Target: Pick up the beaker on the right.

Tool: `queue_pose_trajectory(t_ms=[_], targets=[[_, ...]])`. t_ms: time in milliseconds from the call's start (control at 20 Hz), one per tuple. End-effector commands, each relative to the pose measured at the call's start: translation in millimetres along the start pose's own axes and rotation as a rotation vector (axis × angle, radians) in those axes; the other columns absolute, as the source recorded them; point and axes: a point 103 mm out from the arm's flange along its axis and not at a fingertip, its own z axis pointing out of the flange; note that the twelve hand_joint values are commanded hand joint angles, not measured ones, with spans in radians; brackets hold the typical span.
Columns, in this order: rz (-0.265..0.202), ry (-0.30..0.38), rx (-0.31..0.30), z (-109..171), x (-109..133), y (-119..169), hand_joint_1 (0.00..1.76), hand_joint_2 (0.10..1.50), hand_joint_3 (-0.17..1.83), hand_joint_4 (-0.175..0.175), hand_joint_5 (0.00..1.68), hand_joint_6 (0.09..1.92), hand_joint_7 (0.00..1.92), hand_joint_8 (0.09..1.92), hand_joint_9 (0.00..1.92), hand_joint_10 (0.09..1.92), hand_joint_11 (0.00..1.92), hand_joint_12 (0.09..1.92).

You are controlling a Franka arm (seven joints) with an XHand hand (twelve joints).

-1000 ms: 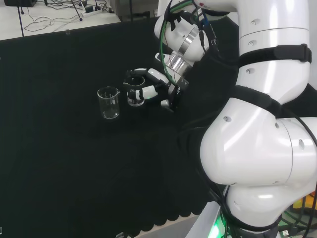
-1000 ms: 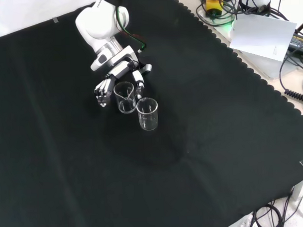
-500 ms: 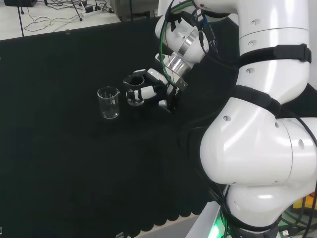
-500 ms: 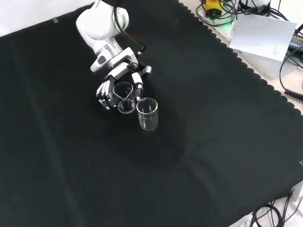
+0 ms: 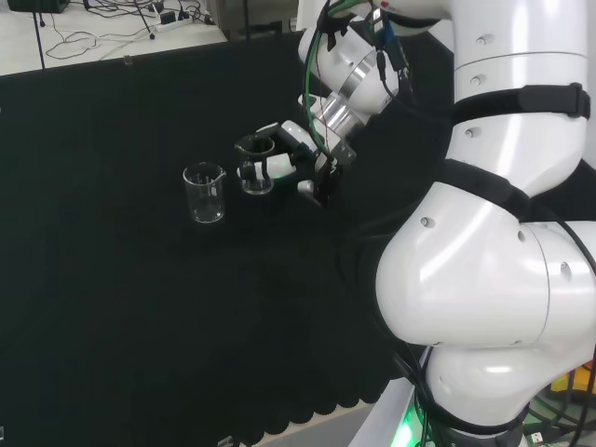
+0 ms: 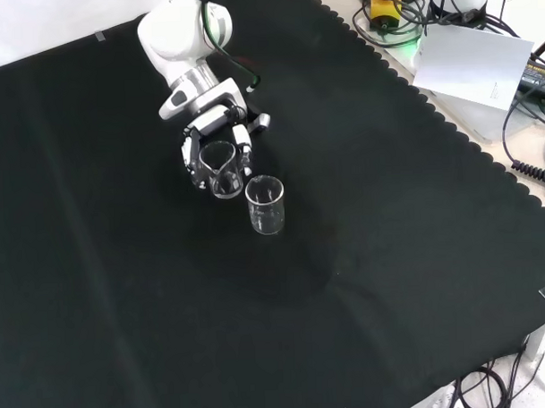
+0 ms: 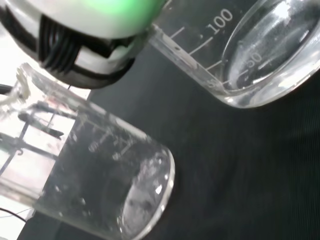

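Note:
Two clear glass beakers are on the black cloth. The hand (image 5: 291, 156) has its fingers and thumb curled round one beaker (image 5: 255, 175), which sits tilted in the grip; from the front the same hand (image 6: 209, 127) wraps that beaker (image 6: 219, 169) from above. The other beaker (image 5: 205, 193) stands upright and free, to the left of the held one in the head view and just below it (image 6: 265, 205) in the front view. In the wrist view a graduated beaker (image 7: 260, 55) lies against a finger (image 7: 85, 47), with the second beaker (image 7: 95, 175) close beside it.
The arm's white links (image 5: 494, 233) take up the right of the head view. Cables, a sheet of paper (image 6: 473, 63) and gear lie beyond the cloth's scalloped edge (image 6: 430, 109) at the front view's upper right. Bare cloth surrounds both beakers.
The fingers have curled in round the beaker nearer the arm. Hand and beaker have shifted slightly upward in both views and the beaker now tilts. The free beaker has not moved.

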Motion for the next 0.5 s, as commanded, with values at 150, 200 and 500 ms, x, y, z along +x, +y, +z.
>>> queue_pose_trajectory(t_ms=[150, 200, 500], targets=[[-0.028, -0.133, -0.001, -55, 22, -4, 1.43, 0.78, 0.32, -0.175, 1.31, 0.47, 1.45, 0.34, 1.48, 0.1, 1.17, 0.8], [-0.03, -0.147, 0.002, -60, 24, -5, 1.42, 0.84, 0.2, -0.175, 1.33, 0.42, 1.42, 0.36, 1.47, 0.11, 1.17, 0.79], [-0.037, -0.204, 0.052, -77, 37, -17, 1.42, 0.92, 0.05, -0.175, 1.34, 0.36, 1.4, 0.36, 1.45, 0.16, 1.2, 0.79]])
